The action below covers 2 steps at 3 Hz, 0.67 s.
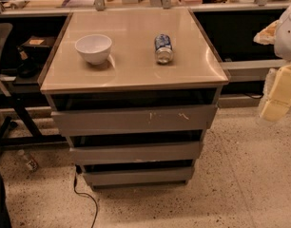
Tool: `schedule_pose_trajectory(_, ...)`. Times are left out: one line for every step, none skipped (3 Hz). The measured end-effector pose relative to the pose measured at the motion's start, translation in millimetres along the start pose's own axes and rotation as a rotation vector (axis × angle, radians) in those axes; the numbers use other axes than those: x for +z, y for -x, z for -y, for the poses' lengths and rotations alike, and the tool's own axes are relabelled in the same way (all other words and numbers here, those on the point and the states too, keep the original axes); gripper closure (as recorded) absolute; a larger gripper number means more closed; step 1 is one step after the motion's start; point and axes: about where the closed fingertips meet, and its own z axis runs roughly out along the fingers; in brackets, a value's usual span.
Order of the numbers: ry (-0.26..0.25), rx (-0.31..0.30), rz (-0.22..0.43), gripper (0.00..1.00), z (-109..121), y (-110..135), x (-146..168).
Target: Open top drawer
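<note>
Top drawer [133,119] is the highest of three grey fronts, right under the worktop [136,72], w/ white scratches right of centre. Its long axis runs L-R across the view and the flat face points toward the camera, so it should slide out that way. It looks shut or nearly so. No handle; the dark gap btw its top edge and the worktop is prob. the place to hook a pull.

Gripper [277,99] hangs at the far right edge, higher than the drawer and well apart from it, touching nothing. It's open; nothing seen in its hold.

Bowl [93,48] and can [163,49] sit on the worktop, back from the front edge, so a pull shouldn't disturb them.
</note>
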Motion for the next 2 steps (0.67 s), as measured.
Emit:
schedule_pose_trajectory(0.0,0.0,0.0,0.0,0.0,0.0,0.0)
schedule_pose_trajectory(-0.006,0.004,0.017,0.0,-4.3,-0.2,7.7)
